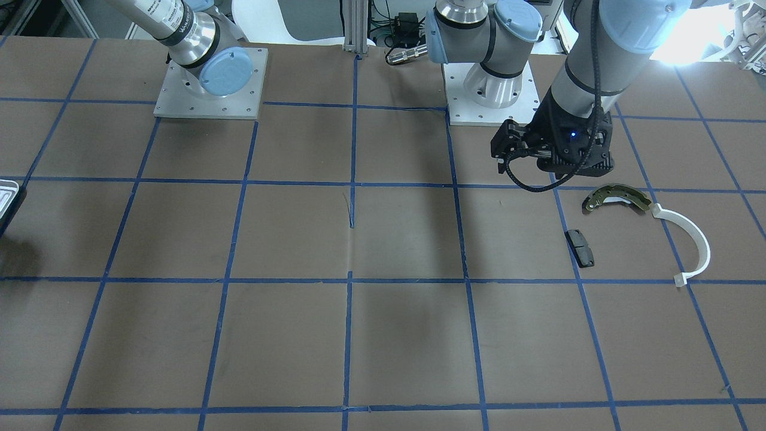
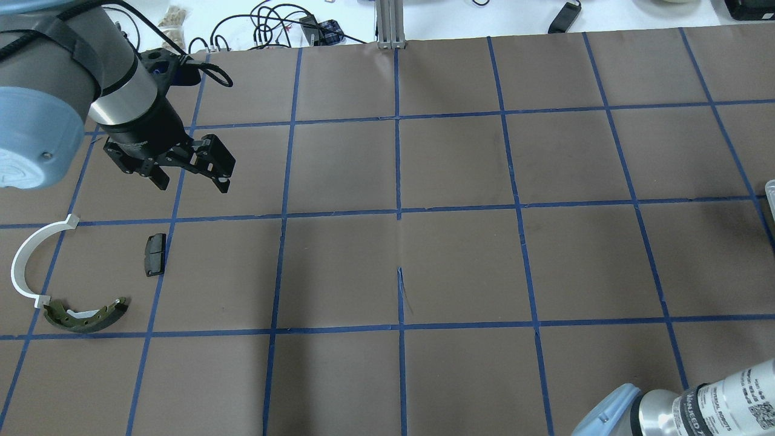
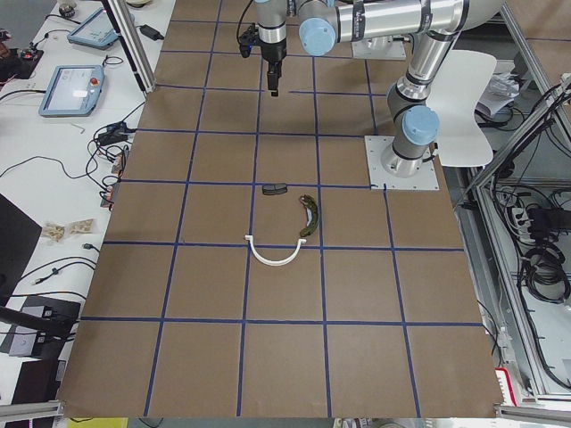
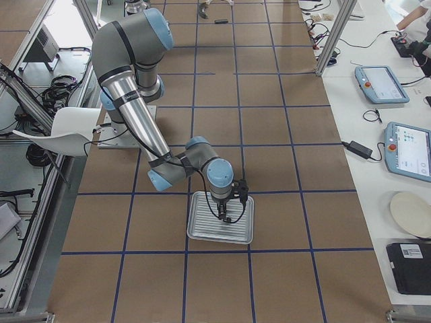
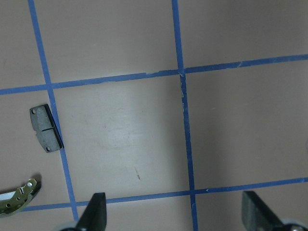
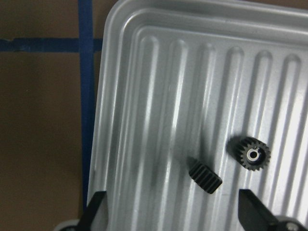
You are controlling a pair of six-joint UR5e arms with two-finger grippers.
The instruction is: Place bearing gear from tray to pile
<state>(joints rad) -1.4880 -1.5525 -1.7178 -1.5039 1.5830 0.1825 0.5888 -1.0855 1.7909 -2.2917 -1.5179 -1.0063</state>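
Right wrist only: gear (image 6: 250, 154) on tray (image 6: 144, 96)

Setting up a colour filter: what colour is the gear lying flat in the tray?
Black, with a silvery bore; the gear shows best in the right wrist view.

Ridged silver tray (image 6: 163, 86), black gear (image 6: 250, 155), brown table (image 1: 407, 335) with blue grid

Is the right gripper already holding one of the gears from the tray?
No: the right gripper is open, and the flat gear and the gear on its side both lie loose on the tray.
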